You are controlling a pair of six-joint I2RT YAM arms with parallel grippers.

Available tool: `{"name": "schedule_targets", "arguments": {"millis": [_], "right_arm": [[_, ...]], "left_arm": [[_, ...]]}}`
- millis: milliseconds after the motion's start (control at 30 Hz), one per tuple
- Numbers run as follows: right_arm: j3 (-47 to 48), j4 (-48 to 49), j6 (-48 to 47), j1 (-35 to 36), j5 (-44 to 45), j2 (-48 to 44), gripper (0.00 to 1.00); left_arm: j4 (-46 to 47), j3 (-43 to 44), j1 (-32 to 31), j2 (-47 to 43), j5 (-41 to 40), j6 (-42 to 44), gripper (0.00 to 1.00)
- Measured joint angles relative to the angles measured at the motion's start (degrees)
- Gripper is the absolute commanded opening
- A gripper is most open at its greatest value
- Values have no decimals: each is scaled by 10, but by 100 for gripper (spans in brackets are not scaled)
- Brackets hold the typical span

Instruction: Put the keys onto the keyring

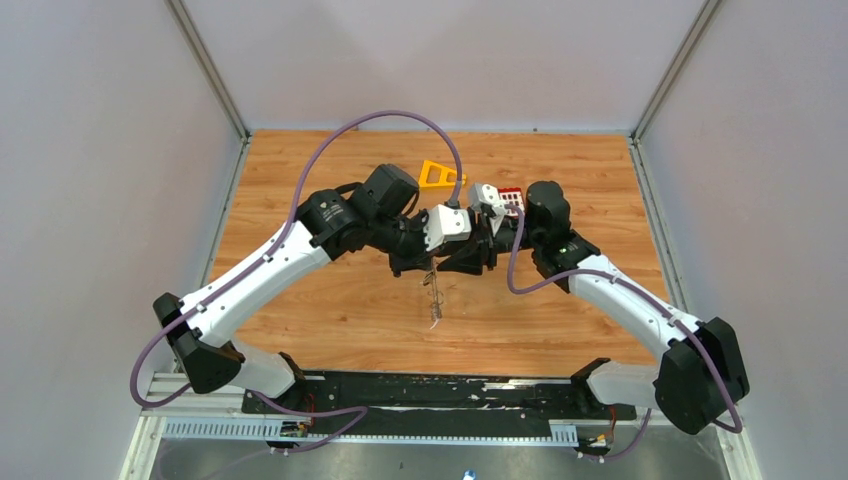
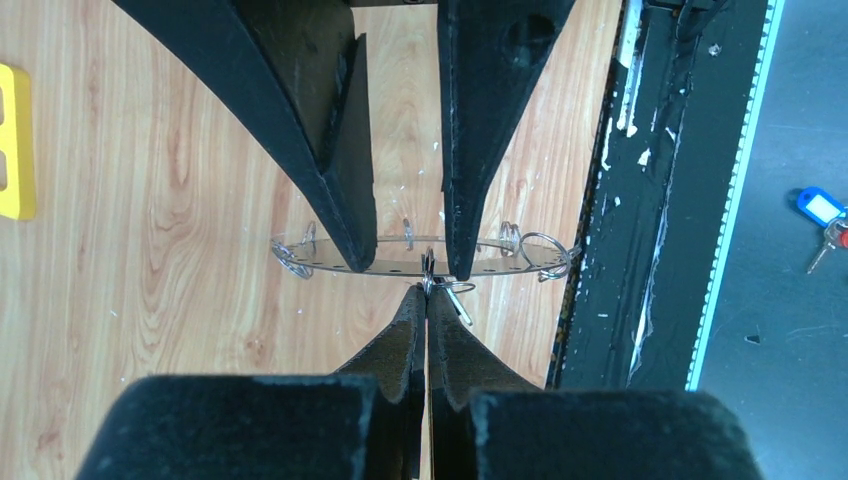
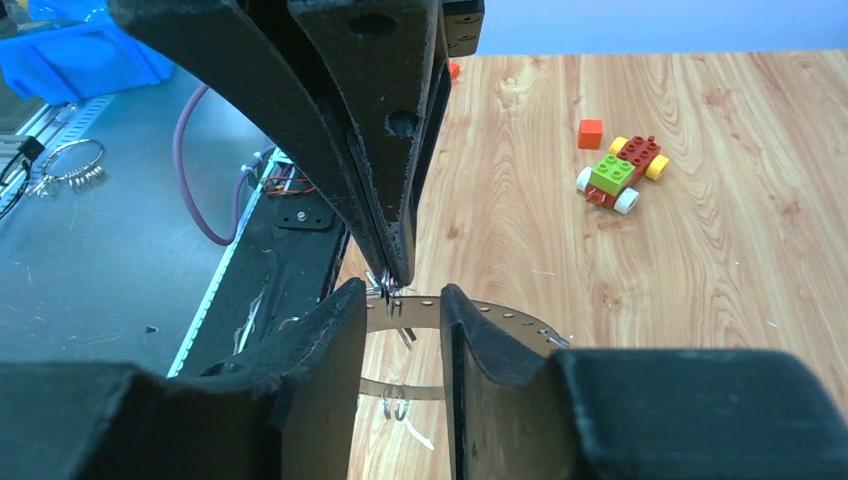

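Grey panel walls close in a wooden desk, and a black rail runs along its near edge. Over the middle of the boards the left arm and the right arm bend inward until their wrists nearly meet, a purple cable looping over each.

Between them, clear of the wood, is the keyring. It is a flat grey band pierced with small holes, and thin wire loops hang at its rim. The right claw has its fingers partly spread, one on each side of a stretch of that band. Whether they press on it I cannot tell.

The left claw faces it tip to tip, pressed together and pinching a tiny key right at the band's edge. Only the short silvery part shows, sticking out beside the fingertips, in the gap between the right claw's fingers.

Beyond both claws, toward the back wall, an orange triangular frame lies flat on the boards. Past the right claw's tips and off to one side stands a small brick-built toy car, with a loose orange cube just beside it. Off the desk, to the side of the left claw beyond the rail, a blue-tagged key bunch rests on a grey metal shelf.
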Motion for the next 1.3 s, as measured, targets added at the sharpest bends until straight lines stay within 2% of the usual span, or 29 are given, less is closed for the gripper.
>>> {"name": "schedule_targets", "arguments": {"millis": [367,667,767,867,1067,1300], "right_arm": [[0,0,5,4,-3,11,26],[0,0,7,9,-5,12,11],[0,0,8,10,-7,13,1],[0,0,7,10,-8,13,0],[0,-6,2,10,-3,11,0],[0,-6,-7,6,7,-15,0]], "left_arm": [[6,-8,0,0,2,0,0],[12,-9,0,0,3,0,0],[13,-11,1,0,1,0,0],[14,-12,1,0,0,0,0],[23,-22,1,-5,1,8,27],[49,-58,1,-40,-5,25,48]]}}
